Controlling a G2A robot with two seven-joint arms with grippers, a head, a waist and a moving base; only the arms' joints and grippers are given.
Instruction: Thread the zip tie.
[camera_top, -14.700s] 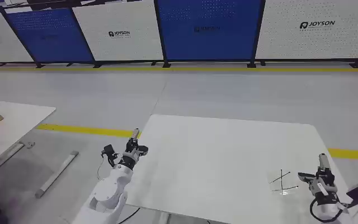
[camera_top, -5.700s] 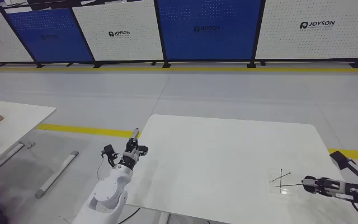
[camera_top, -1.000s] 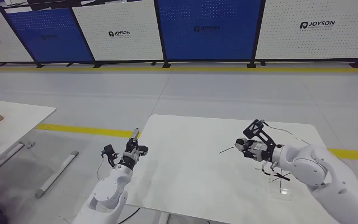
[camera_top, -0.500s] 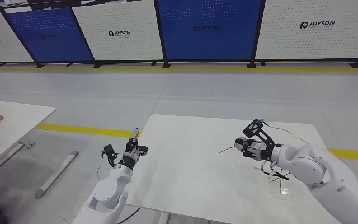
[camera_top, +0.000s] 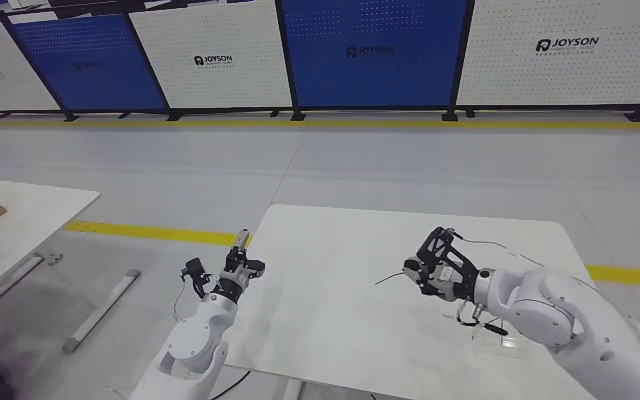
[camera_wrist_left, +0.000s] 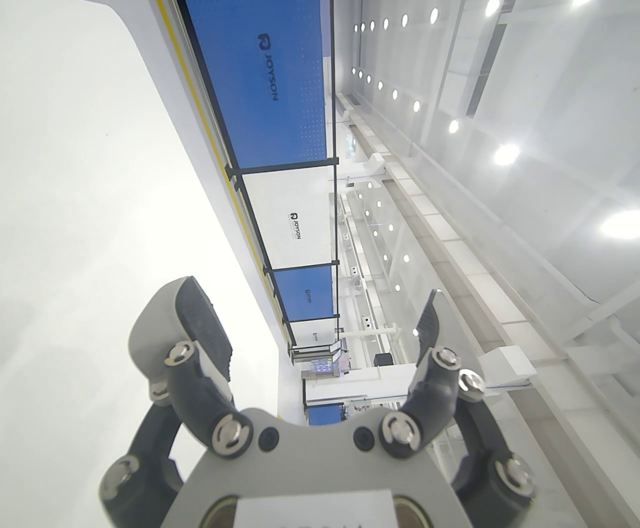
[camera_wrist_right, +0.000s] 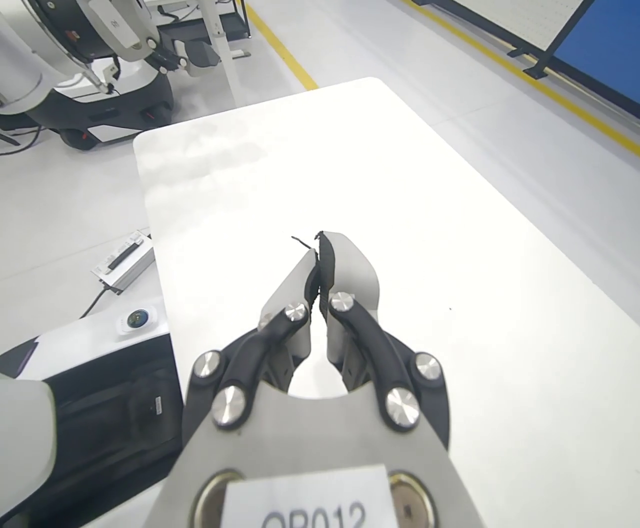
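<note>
The zip tie (camera_top: 390, 278) is off the table, pinched in your right gripper (camera_top: 412, 268), which is clenched on one end of it above the middle of the white table (camera_top: 330, 320). From the top view the strap runs as a thin dark line out of the fingertips toward the robot's left side, dipping a little toward the near edge, so its free end points roughly at the other arm. From the right wrist only a short black tip of the tie (camera_wrist_right: 300, 243) pokes out beyond the closed fingers (camera_wrist_right: 345, 260), so you cannot tell from there which end is the head and which the tail. Your left gripper (camera_top: 241, 243) is well apart from it, out at the table's left edge, aimed away toward the far wall; its wrist camera shows the left gripper (camera_wrist_left: 310, 320) spread wide with nothing between the pads. The right arm is the nearer one by far. Threading will likely need the left arm brought across to meet that free end along the strap's line.
</note>
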